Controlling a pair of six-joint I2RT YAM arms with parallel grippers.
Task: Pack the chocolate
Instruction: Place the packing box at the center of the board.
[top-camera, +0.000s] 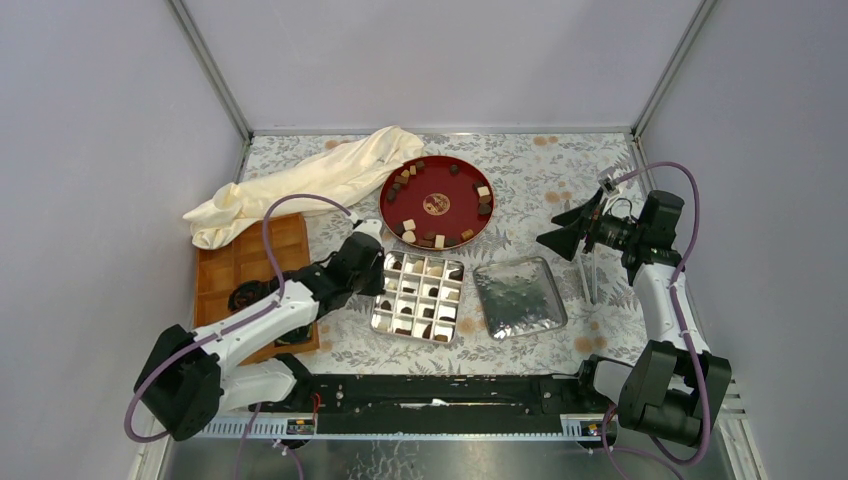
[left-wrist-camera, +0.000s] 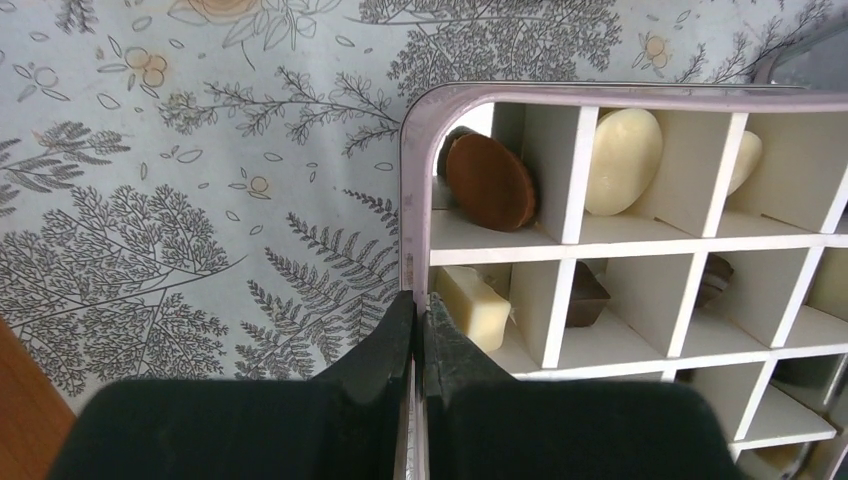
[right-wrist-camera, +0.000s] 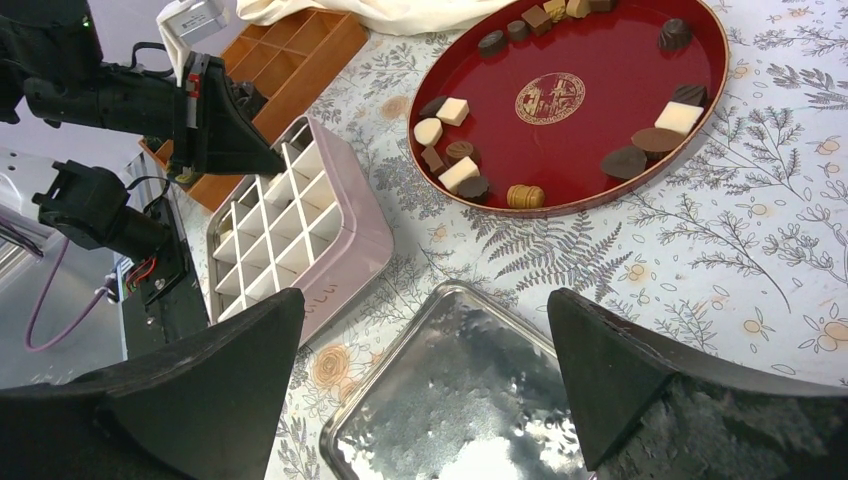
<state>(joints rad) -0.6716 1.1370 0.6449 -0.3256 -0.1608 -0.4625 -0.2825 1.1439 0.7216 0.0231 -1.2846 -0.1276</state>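
1. Black left gripper (left-wrist-camera: 418, 305) fingers are pinched together on the pale metal compartmented tin (left-wrist-camera: 415, 200), gripping its wall, apparently to steady it.
2. Right gripper (right-wrist-camera: 425, 300) hovers with jaws wide apart and empty, toward the tin's two o'clock.
3. Small brown and cream chocolates (right-wrist-camera: 455, 172): some sit in the tin, others on the round red tray (right-wrist-camera: 620, 60) at twelve o'clock.

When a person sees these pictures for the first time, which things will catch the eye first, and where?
The red round tray at the back centre, with chocolate pieces scattered along its edge, draws the eye first. In front of it stands the divided box, filled, its left rim pinched by the shut left pincer. The right pincer hangs wide open at the right, beside the shiny lid.
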